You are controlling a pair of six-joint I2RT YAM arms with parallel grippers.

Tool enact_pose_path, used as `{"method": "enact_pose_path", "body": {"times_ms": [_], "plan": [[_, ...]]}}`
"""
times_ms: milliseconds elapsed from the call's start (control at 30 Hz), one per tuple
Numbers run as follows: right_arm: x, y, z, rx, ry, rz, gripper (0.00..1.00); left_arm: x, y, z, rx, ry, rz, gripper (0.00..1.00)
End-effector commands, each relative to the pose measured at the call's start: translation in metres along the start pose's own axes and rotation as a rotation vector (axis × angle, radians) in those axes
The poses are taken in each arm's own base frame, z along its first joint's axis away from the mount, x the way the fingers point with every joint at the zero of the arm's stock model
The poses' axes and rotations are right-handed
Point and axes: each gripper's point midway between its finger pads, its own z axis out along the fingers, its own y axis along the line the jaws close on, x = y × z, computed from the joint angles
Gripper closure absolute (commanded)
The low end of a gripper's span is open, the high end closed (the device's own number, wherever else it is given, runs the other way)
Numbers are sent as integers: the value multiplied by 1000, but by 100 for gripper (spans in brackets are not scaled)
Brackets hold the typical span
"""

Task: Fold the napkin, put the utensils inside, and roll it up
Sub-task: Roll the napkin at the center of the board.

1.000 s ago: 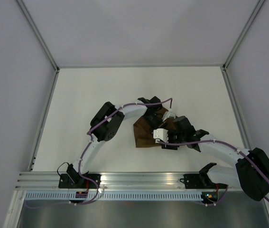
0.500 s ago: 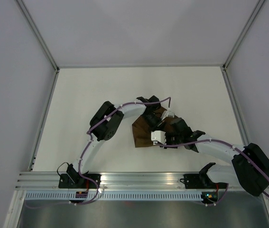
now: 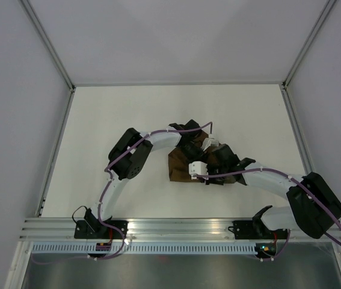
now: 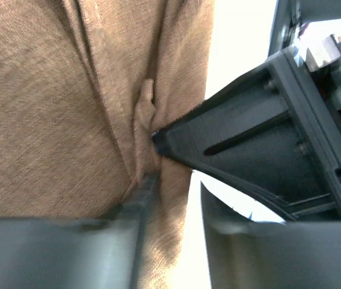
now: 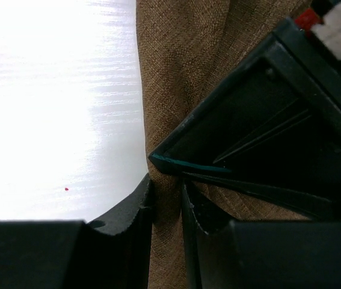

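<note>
Napkin (image 3: 179,165) judged limp, light; best taken at a fold edge. Right tool (image 5: 167,186) seen pinched on it; left tool (image 4: 176,192): opening, not clamped.

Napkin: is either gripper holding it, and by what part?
The right gripper pinches the napkin by a folded edge. The left gripper straddles the edge too; it is opening, not clamping.

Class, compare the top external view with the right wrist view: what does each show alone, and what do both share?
Top external only: the whole left arm and right arm, and the enclosure walls. Right wrist only: the right gripper pinching a napkin fold, the cloth's weave, a red speck on the table. Both: brown napkin, white table.
</note>
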Motion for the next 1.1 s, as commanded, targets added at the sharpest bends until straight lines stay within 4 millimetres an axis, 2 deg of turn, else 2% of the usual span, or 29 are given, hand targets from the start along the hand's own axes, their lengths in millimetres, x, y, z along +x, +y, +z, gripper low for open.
{"method": "enact_pose_path", "body": {"times_ms": [0,33,67,233,300,333,367,400,433,467,500,533,600,633,700,733,767,800,833,867,900,933,967,1000,1033,1067], "plan": [[2,23,-2,-147,19,61,89,-37,27,-32,-211,-136,53,48],[0,25,-3,-178,19,72,92,-40,27,-36,-224,-151,52,19],[1,24,-4,-188,22,80,92,-47,24,-44,-231,-179,61,14],[2,17,-7,-210,22,108,94,-58,22,-61,-292,-254,83,16],[1,16,-9,-232,10,125,94,-61,27,-76,-366,-288,65,18],[0,14,-10,-246,14,136,93,-68,29,-84,-402,-328,66,19],[0,12,-11,-251,10,143,94,-61,37,-90,-433,-346,33,19],[-1,11,-11,-263,1,150,94,-62,38,-98,-456,-384,7,20],[-4,9,-13,-271,-4,152,94,-69,30,-115,-484,-443,15,20],[0,8,-11,-282,1,168,94,-65,45,-129,-540,-498,-10,20],[0,7,-11,-291,0,171,94,-66,44,-141,-560,-549,-40,20],[0,7,-10,-311,5,185,94,-70,39,-162,-609,-614,-36,20],[0,6,-8,-334,5,197,95,-62,48,-190,-680,-710,-70,20],[1,5,-7,-358,14,215,95,-68,35,-214,-720,-788,-32,20],[0,3,-6,-383,11,224,96,-59,34,-231,-796,-853,9,21],[1,1,-4,-404,10,244,96,-63,13,-251,-827,-923,63,22],[1,-1,-4,-413,8,255,96,-57,10,-252,-848,-956,99,22],[-1,-8,-4,-411,1,250,97,-55,3,-262,-886,-994,119,24],[4,-6,-1,-439,13,281,97,-53,-3,-269,-911,-1028,141,27],[6,-8,1,-448,18,294,97,-46,-20,-269,-923,-1064,192,27],[6,-10,2,-461,18,304,97,-51,-34,-279,-957,-1118,280,27],[9,-14,5,-479,25,326,97,-48,-40,-290,-1026,-1169,302,28],[7,-15,6,-495,14,336,97,-39,-53,-286,-1050,-1187,360,27],[7,-17,7,-508,13,347,97,-41,-66,-292,-1061,-1243,405,27],[9,-19,10,-533,20,365,97,-34,-68,-279,-1067,-1232,426,25],[9,-22,11,-542,17,378,97,-32,-73,-274,-1105,-1200,500,24]]}}
